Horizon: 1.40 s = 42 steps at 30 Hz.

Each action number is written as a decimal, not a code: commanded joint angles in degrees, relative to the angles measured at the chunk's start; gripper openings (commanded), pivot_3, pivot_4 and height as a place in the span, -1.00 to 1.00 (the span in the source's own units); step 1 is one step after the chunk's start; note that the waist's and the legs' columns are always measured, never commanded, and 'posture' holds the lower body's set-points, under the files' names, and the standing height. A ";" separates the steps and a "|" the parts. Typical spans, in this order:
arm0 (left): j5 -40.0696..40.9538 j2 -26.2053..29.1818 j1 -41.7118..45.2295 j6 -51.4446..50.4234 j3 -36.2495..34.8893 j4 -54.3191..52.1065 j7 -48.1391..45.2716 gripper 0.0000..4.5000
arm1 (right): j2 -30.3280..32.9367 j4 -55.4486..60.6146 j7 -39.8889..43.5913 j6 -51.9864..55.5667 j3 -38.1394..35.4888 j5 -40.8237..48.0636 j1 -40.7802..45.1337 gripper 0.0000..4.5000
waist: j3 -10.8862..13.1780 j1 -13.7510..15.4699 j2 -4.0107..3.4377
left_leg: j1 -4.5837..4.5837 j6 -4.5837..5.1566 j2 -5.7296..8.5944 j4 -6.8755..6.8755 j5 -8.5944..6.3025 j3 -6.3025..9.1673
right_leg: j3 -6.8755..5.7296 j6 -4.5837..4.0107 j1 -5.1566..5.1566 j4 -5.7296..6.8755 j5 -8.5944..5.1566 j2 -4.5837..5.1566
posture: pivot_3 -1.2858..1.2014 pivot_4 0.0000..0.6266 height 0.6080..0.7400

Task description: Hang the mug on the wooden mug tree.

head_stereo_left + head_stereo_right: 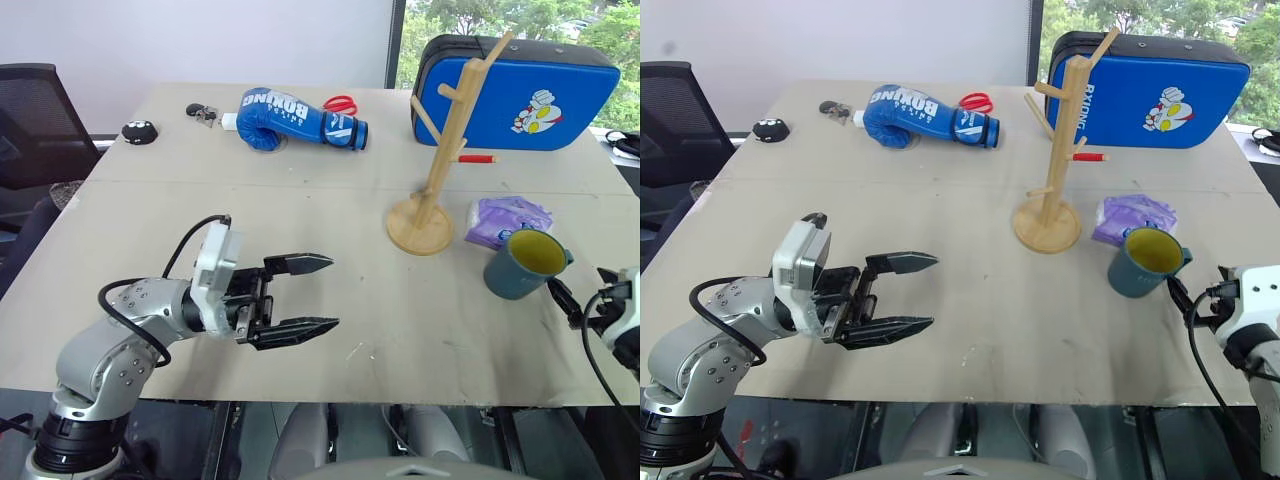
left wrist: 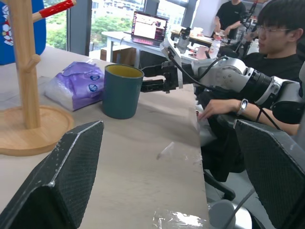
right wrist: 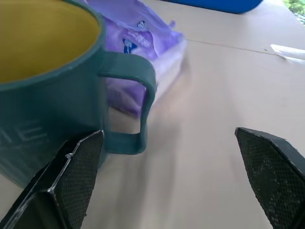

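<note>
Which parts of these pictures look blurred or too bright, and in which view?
Right wrist view: the right gripper's fingers are soft, so close to the lens, and the mug is a little soft too. Left wrist view: the near fingers are blurred, and the windows behind are bright. Left eye view: even light, soft shadow under the left gripper.

1 mug (image 1: 523,263), 1 wooden mug tree (image 1: 440,160), 1 boxing glove (image 1: 295,119), 1 purple tissue pack (image 1: 507,218), 1 blue pad (image 1: 520,92), 1 scissors (image 1: 341,104).
</note>
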<state>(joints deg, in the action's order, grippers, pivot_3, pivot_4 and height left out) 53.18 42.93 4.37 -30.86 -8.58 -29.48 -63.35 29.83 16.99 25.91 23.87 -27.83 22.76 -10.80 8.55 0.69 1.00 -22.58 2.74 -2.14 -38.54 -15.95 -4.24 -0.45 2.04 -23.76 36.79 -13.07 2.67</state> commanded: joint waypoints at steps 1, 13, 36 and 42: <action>0.31 -0.19 -0.02 0.90 -1.28 -1.01 -0.06 1.00 | 1.26 -0.19 0.11 0.08 0.00 0.12 2.13 0.99 | 0.00 0.00 0.00 | 0.00 0.00 0.00 0.00 0.00 0.00 | 0.00 0.00 0.00 0.00 0.00 0.00 | 0.03 -0.52 1.00; -1.25 -0.18 -3.48 3.57 -3.27 -0.01 -1.35 1.00 | 1.78 -7.53 3.50 -2.75 4.58 -0.99 9.16 0.22 | 0.01 -0.06 -0.02 | -0.01 0.00 0.00 0.00 0.00 -0.03 | 0.01 0.00 0.00 0.00 0.01 -0.01 | 0.03 -0.52 1.00; -0.05 -0.18 -5.58 3.90 -4.93 -0.50 -0.71 1.00 | 2.62 -15.96 10.30 -7.73 7.93 -1.12 14.82 -0.98 | 0.02 -0.03 -0.02 | -0.02 0.00 0.00 0.00 0.00 -0.03 | 0.00 -0.01 0.00 -0.01 0.01 0.00 | 0.03 -0.52 1.00; 0.57 -0.42 -5.21 3.18 -5.60 0.33 0.51 1.00 | 6.17 -6.91 13.03 -4.85 3.69 3.47 11.86 -0.98 | 0.06 -0.04 -0.09 | -0.02 0.00 0.00 0.00 0.00 -0.03 | 0.01 -0.01 0.00 0.00 0.01 0.01 | 0.03 -0.52 1.00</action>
<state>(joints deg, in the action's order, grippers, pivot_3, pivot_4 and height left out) 52.50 42.70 -1.23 -27.95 -12.64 -28.56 -63.39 33.18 3.44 37.36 17.81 -19.91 22.92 1.80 8.60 0.66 0.91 -22.60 2.74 -2.14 -38.55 -15.94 -4.28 -0.44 2.04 -23.76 36.78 -13.06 2.68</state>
